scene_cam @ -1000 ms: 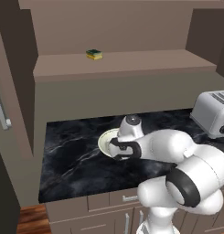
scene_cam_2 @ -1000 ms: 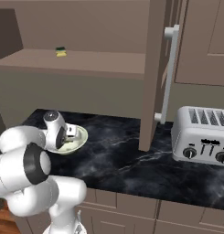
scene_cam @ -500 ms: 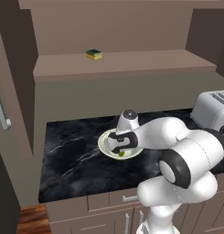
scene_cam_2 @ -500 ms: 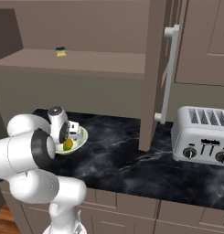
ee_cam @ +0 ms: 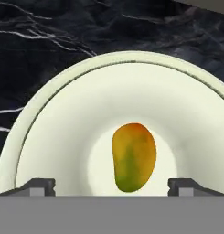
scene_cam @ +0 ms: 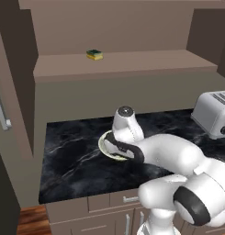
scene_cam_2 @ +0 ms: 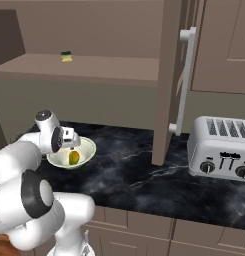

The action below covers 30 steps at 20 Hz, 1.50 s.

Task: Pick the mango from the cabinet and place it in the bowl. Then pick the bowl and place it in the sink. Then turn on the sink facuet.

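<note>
One mango (ee_cam: pixel 133 156), oval and smooth, orange blending to green, lies loose in the middle of the one bowl (ee_cam: pixel 63 137), a round glossy cream dish with a wide rim. The bowl sits on the black white-veined marble counter (scene_cam: pixel 72 156), below the matte taupe cabinet (scene_cam: pixel 132 64) shelf. One gripper (ee_cam: pixel 111 185) hangs just above the bowl, tips spread wide either side of the mango, seemingly not touching it. One rectangular sponge (scene_cam: pixel 95 54) rests on the shelf above; one ribbed silver toaster (scene_cam_2: pixel 221 147) stands well right of the bowl.

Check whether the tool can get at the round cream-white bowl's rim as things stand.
Probably yes: the tool hangs open just above the round cream-white bowl, nothing between them; only the small yellow-orange mango lies inside.
</note>
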Tool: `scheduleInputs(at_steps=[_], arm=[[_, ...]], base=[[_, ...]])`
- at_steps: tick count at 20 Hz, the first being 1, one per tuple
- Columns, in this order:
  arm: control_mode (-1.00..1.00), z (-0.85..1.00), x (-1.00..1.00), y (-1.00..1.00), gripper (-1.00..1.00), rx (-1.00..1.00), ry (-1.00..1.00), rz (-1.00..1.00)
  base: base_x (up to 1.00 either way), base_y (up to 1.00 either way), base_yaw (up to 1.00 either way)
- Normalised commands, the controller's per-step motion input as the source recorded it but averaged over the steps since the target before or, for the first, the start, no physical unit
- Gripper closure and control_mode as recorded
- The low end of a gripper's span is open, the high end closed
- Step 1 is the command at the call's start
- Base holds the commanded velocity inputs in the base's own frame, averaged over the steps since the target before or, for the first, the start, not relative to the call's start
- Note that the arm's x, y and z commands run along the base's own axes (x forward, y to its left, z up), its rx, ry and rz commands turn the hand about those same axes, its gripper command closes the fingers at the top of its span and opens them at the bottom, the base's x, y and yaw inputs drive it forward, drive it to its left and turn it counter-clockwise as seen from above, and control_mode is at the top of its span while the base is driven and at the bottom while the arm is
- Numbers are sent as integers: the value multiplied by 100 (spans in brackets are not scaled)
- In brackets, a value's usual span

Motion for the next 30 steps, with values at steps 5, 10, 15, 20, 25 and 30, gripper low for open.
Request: scheduleInputs(at_steps=[5, 10, 15, 20, 25, 30], arm=[[-100, 17, -57, 76, -100, -23, 1, 13], [-100, -8, -10, 22, -100, -19, 6, 6], [-100, -17, 9, -1, -100, -12, 9, 0], [-100, -24, 18, -3, -100, -8, 9, 0], [-100, -20, 20, -7, -100, -7, 9, 0], [-100, -6, 7, -30, 100, -1, 8, 0]], base=[[0, 0, 0], [0, 0, 0], [0, 0, 0], [0, 0, 0], [0, 0, 0], [0, 0, 0]])
